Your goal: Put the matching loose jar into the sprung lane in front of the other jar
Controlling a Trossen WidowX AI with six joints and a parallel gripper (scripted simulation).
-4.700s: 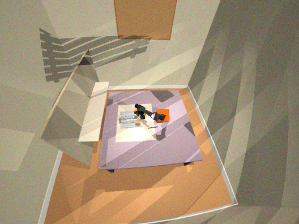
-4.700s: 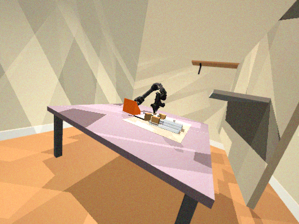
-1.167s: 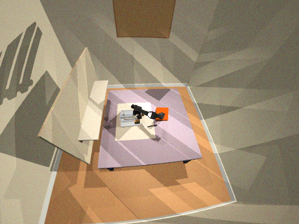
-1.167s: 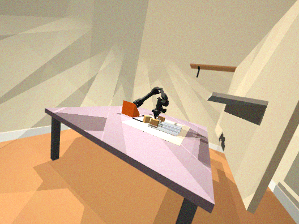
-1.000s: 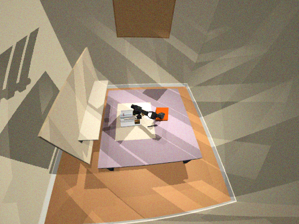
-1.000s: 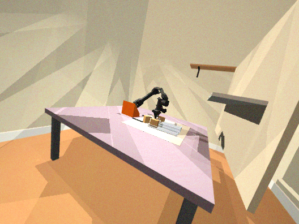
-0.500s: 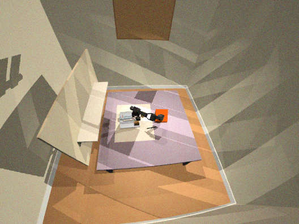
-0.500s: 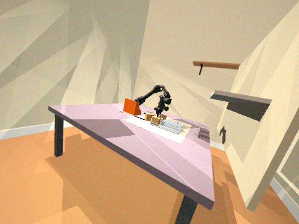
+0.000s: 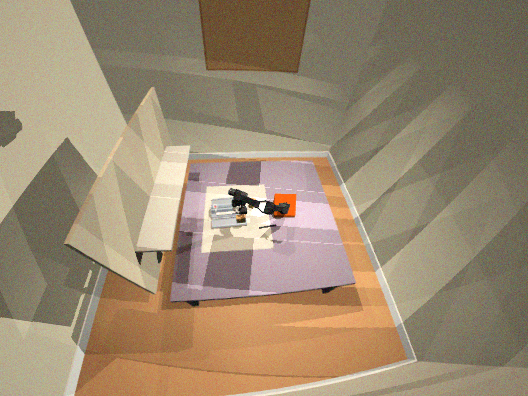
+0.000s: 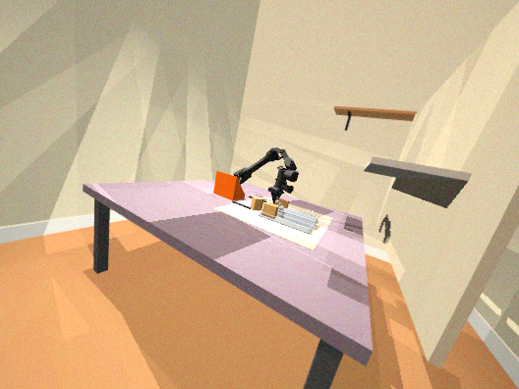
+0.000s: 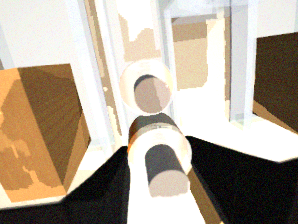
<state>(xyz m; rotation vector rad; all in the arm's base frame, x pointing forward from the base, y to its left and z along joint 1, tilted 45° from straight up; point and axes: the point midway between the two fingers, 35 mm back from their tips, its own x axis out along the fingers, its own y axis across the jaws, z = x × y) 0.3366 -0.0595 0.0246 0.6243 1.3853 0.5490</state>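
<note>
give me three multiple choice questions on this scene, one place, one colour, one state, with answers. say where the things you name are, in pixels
1. Where is the orange block [image 9: 290, 198] [image 10: 227, 186]?
A. on the floor
B. on the table
C. on the wall shelf

2. What colour is the table top [image 9: 292, 260] [image 10: 197, 216]?
A. light purple
B. green
C. black

3. How is the gripper [image 11: 156, 146]?
A. wide open, holding nothing
B. shut with nothing inside
C. shut on a jar [image 11: 168, 184]

1 B: it rests on the table top beside the pale mat [image 9: 220, 243] [image 10: 300, 239].
2 A: both room views show it.
3 C: the jar sits between its dark fingers.
</note>
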